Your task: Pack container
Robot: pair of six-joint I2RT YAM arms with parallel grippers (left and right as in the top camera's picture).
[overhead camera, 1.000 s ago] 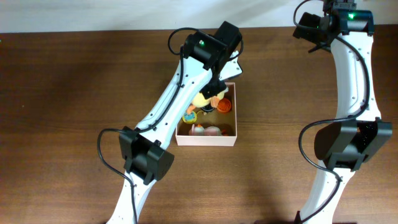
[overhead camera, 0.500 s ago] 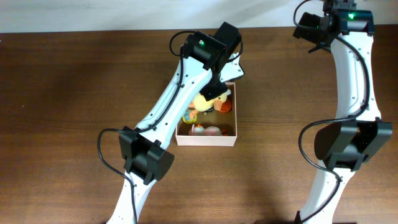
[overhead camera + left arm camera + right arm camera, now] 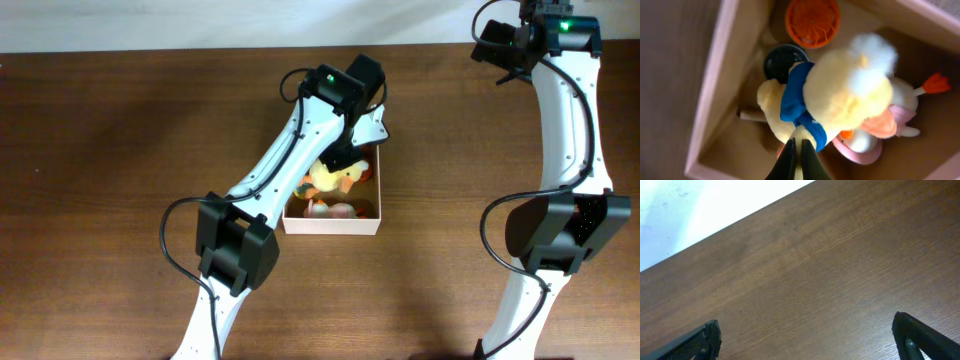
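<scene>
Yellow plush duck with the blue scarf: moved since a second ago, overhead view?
Yes. The yellow plush duck has shifted down-frame and slightly right, from near the far wall of the square cardboard box toward its middle.

Plush duck [image 3: 840,95], pinched by gripper [image 3: 798,146] (over container [image 3: 710,95])

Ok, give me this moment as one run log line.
left gripper: shut on yellow plush toy, over container | right gripper: open, empty, above table
</scene>
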